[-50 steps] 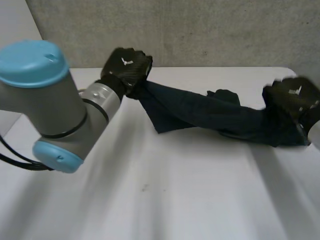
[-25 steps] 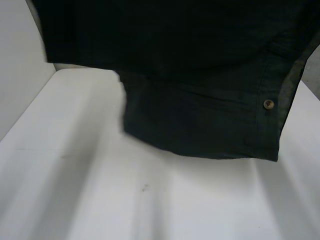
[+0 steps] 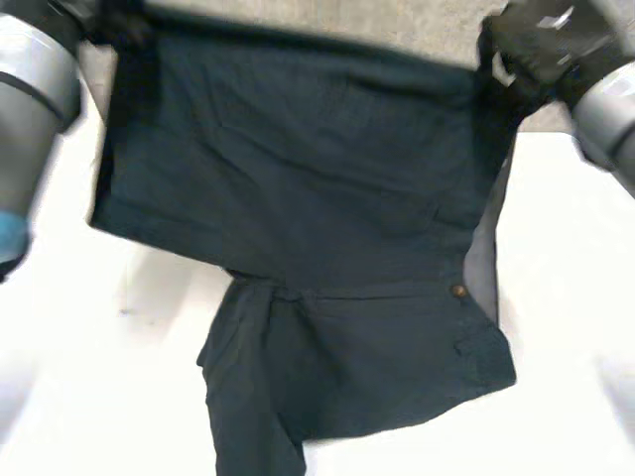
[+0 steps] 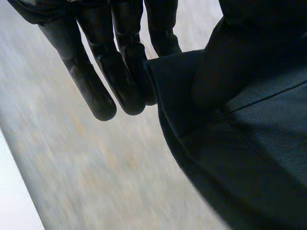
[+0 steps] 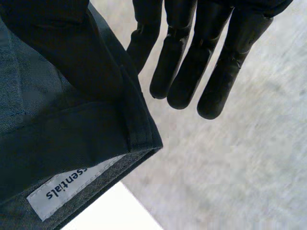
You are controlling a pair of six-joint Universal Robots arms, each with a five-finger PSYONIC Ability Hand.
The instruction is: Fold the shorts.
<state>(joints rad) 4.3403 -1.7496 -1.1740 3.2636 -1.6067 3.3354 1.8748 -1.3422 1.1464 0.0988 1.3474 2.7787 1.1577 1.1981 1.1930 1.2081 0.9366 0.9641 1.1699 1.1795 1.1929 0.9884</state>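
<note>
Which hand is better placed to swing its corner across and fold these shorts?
Probably right hand: both pinch top corners of the shorts, but a twisted leg hangs below the left hand.

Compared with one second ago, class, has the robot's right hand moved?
Yes. The right hand has risen off the table, now up before the grey wall, hoisting the shorts by a corner.

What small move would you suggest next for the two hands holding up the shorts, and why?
Probably lower both hands to lay the shorts flat on the table. The left hand and right hand each pinch an upper corner, the shorts hang spread between them, and one leg looks bunched low down.
</note>
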